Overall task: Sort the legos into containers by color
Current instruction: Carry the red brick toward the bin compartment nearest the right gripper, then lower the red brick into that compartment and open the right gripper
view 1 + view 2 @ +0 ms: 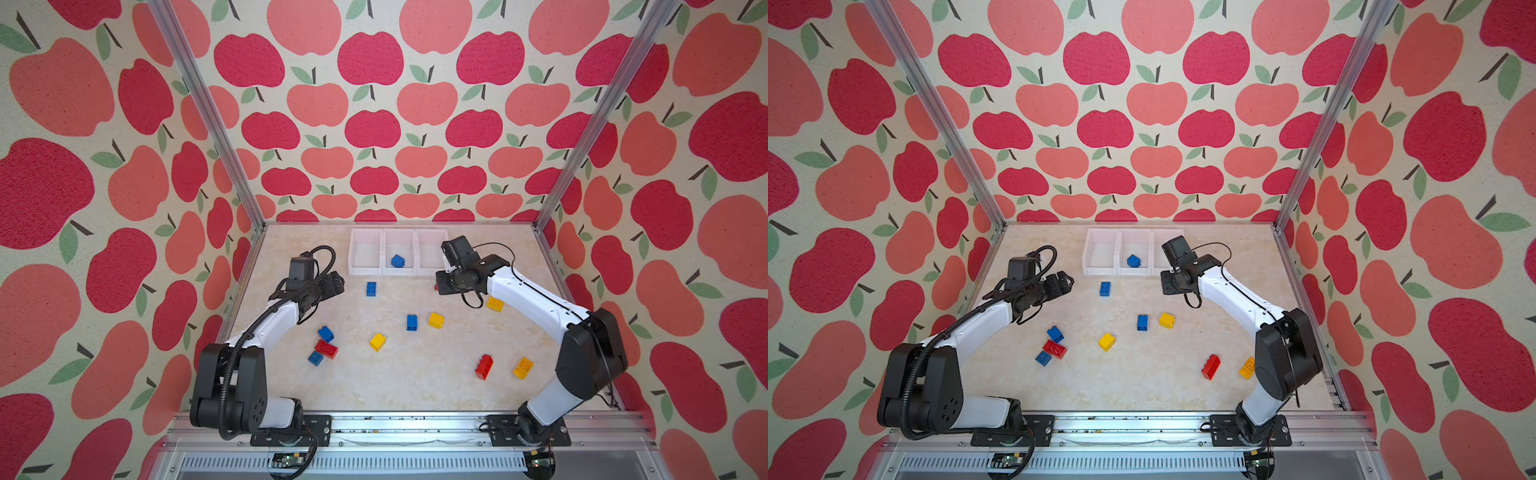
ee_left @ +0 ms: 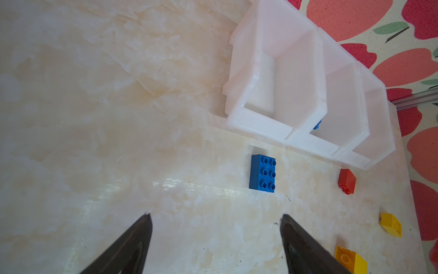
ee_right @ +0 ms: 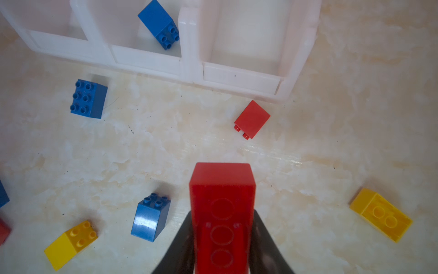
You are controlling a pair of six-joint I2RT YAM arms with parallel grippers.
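Right wrist view has my right pincer [image 3: 222,227] pinching an oblong red brick [image 3: 222,187] by its long sides, hollow underside toward the lens, above the marbled table [image 3: 355,106] and short of the containers [image 3: 239,77]. My left pincer [image 2: 216,215] hangs spread and empty. Slick, glossy plastic juts far past my fingertips, so I judge it could pivot or slip, clip the thin translucent front wall, or drop beside the blue brick [image 3: 159,23] in the middle bin. Other chunky studded legos [image 3: 151,218] lie scattered on the table.
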